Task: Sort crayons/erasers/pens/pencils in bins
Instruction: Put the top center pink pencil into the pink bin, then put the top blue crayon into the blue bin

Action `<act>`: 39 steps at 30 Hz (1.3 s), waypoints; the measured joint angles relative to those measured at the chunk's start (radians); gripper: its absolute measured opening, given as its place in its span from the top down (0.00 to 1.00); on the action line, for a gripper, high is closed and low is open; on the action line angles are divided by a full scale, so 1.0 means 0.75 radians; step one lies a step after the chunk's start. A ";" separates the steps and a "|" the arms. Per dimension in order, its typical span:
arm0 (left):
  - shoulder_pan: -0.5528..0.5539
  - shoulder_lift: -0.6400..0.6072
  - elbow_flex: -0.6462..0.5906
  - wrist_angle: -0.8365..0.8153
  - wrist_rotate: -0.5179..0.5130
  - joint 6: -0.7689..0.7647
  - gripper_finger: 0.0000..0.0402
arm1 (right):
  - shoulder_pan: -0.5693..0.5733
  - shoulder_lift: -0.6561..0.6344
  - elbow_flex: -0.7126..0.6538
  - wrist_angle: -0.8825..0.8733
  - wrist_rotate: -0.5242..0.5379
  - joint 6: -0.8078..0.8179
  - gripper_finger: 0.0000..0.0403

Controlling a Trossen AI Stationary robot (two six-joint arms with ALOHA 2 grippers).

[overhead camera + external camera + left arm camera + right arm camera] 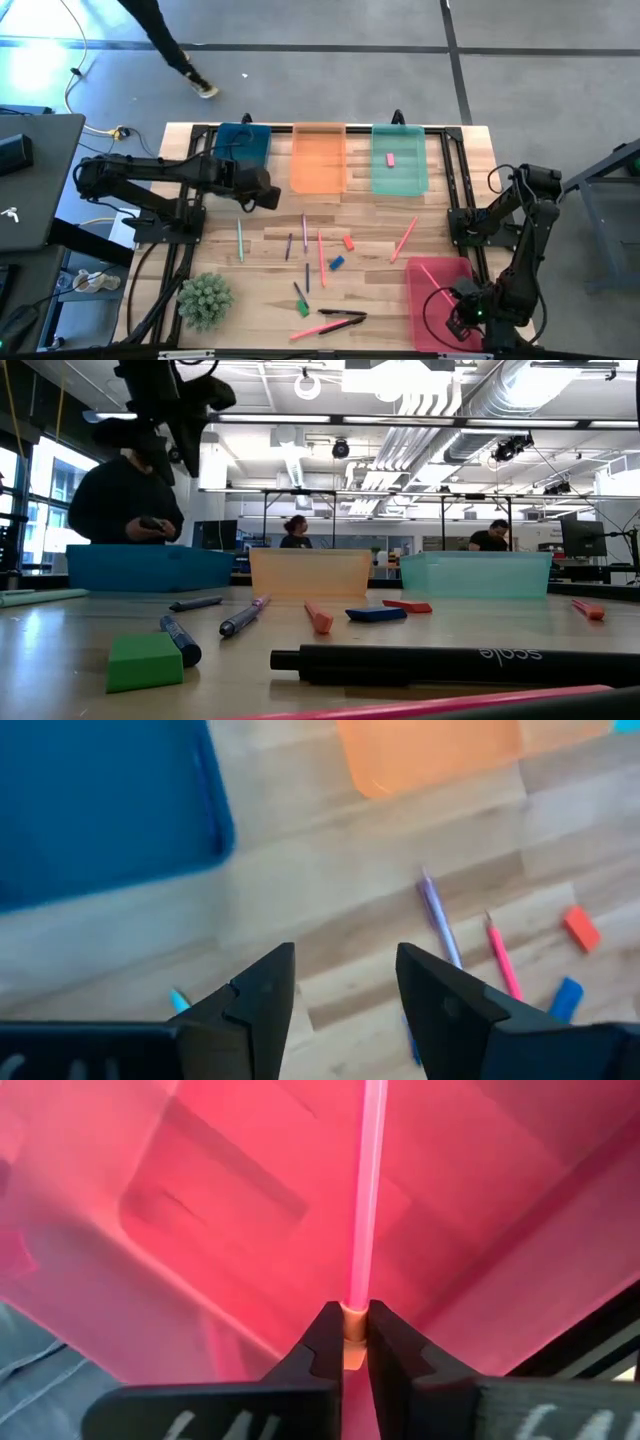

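Closest to my low camera lies a black pen beside a green block eraser on the wooden table. My right pincer is clamped on a thin pink stick over the red-pink translucent bin. My left pincer hovers with fingers apart, holding nothing, near the blue bin. Orange bin and green bin sit alongside; 2 erasers, red-orange and blue, lie mid-table.

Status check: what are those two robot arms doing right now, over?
Right pincer shut on pink stick, over red-pink bin. Left pincer open, empty, near blue bin. Erasers loose on table. Nothing blocking.
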 joint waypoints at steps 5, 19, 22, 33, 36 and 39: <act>-0.119 0.000 0.000 0.001 0.007 -0.098 0.59 | -0.024 0.000 0.000 -0.001 -0.013 -0.024 0.94; -0.345 0.000 0.000 -0.003 0.101 -0.297 0.59 | -0.083 -0.029 -0.003 0.019 -0.012 -0.069 0.67; -0.354 0.000 0.000 -0.003 0.124 -0.286 0.59 | -0.083 -0.049 -0.003 0.034 0.017 -0.064 0.65; -0.353 0.000 0.000 0.063 0.110 -0.196 0.59 | -0.104 -0.169 -0.003 0.075 0.273 -0.066 0.65; -0.353 0.000 0.000 0.120 0.092 -0.222 0.59 | -0.134 -0.197 -0.003 0.053 0.362 -0.067 0.65; -0.353 0.034 0.001 0.177 0.089 -0.227 0.59 | -0.180 -0.224 -0.003 -0.027 0.443 -0.070 0.65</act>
